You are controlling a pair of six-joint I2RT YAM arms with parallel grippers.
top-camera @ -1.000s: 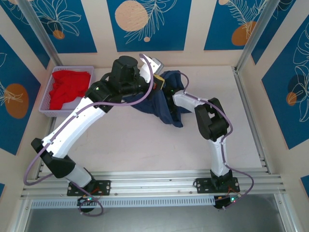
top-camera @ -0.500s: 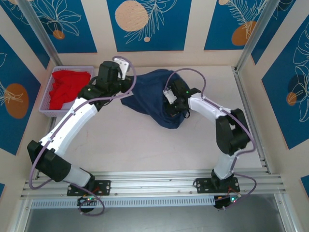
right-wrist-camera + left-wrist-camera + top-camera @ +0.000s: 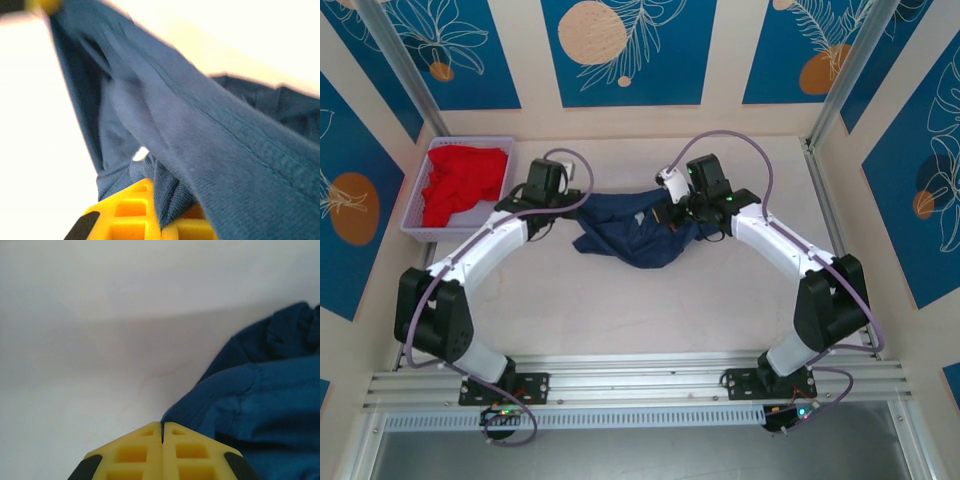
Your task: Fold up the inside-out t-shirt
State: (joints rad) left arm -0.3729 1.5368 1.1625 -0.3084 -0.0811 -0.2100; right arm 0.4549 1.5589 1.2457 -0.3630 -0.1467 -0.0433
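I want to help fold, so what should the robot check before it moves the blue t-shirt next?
1. Left end effector shut on the t-shirt edge: ok.
2. Right end effector shut with cloth between its fingers: ok.
3. T-shirt lying flat: not ok, it sags bunched between them.
4. Red garment inside its basket, apart from the t-shirt: ok.
5. Which side of the t-shirt faces up: cannot tell.
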